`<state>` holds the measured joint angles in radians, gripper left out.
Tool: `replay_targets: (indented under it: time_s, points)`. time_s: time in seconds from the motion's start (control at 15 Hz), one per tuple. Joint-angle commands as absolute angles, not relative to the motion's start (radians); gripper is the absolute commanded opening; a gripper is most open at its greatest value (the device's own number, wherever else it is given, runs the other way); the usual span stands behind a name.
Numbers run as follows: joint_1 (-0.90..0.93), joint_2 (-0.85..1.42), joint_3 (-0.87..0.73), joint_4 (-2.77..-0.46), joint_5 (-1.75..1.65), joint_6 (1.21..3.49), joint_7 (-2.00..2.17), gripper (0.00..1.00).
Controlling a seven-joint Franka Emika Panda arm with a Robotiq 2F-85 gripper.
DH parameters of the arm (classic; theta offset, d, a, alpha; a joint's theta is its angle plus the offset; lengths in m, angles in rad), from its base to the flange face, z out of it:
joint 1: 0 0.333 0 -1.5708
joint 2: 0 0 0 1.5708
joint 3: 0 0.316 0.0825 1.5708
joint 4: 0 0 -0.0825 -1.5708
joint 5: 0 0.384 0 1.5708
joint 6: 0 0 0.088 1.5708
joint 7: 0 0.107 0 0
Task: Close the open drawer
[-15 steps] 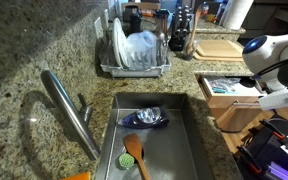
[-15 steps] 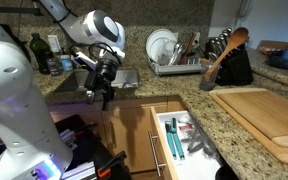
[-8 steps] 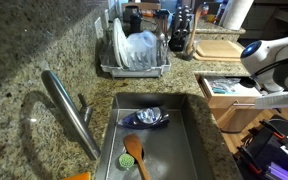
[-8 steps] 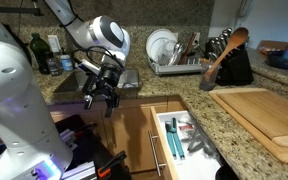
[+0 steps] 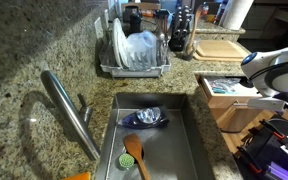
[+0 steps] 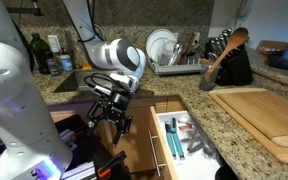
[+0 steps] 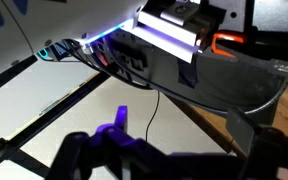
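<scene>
— What holds what?
— Nearest, the white-lined wooden drawer point(image 6: 162, 128) stands pulled out under the speckled granite tabletop point(image 6: 189, 88), with blue-handled utensils point(image 6: 177, 140) lying in it. The black end effector point(image 6: 112, 112) hangs near its front, empty, fingers spread. Farther back, a wire dish rack point(image 6: 174, 68) holds white plates point(image 6: 160, 45).
— And elsewhere?
— An exterior view looks into the steel sink point(image 5: 184, 140), which holds a blue object point(image 5: 146, 117) and a wooden spoon point(image 5: 134, 152).

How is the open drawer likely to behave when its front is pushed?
The drawer probably slides straight in, being a rigid box. Its loose utensils may rattle or shift if shoved fast. It looks lightly loaded, so it is likely easy to move.
</scene>
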<state>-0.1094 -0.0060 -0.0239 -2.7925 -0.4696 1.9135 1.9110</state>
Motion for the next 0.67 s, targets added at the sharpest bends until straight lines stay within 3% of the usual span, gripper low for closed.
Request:
replay_targets:
  time_s: [0.0,0.6]
  points:
    - [-0.099,0.013,-0.051,-2.788,-0.465,1.925,1.91,1.0]
    - [-0.123,0.226,-0.204,-2.74,-0.48,2.133,2.09,1.0]
